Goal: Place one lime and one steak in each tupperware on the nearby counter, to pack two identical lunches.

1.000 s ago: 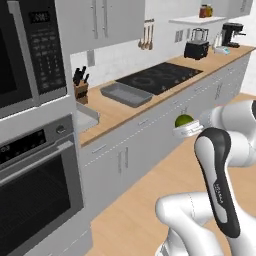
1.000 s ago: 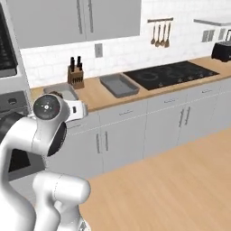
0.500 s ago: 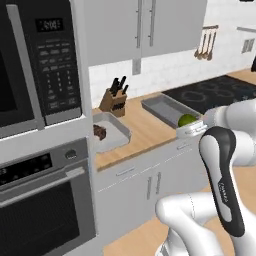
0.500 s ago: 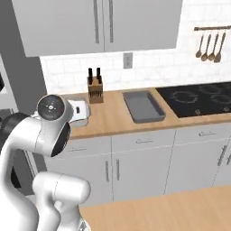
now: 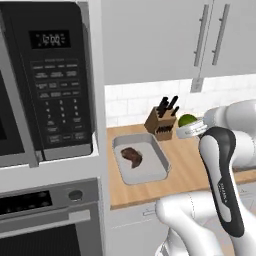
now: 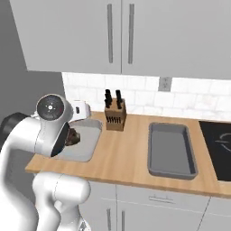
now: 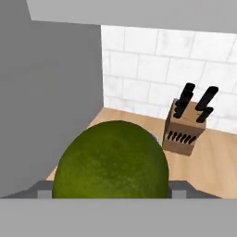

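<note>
Lime [image 7: 111,159] sits pinched in the end effector [image 5: 192,127], carried up in the air above the counter [image 5: 192,172], approx. level w/ the knife block [image 5: 162,124] and just right of it in the left base view. In the hand view the fruit takes up the near foreground, w/ the block and tile wall behind.

Left tray [image 5: 150,172] lies below and to the left, near the oven column, w/ the dark brown steak [image 5: 132,156] already inside; no lime in it yet. Second tray [image 6: 171,151] sits further right near the stovetop and looks bare.

Risks, as I judge them: round smooth skin could slip from the grip if the arm swings fast; dropping from this height, it would prob. bounce or roll out over the low rim; the swing down could clip the knife block, which is close by.
</note>
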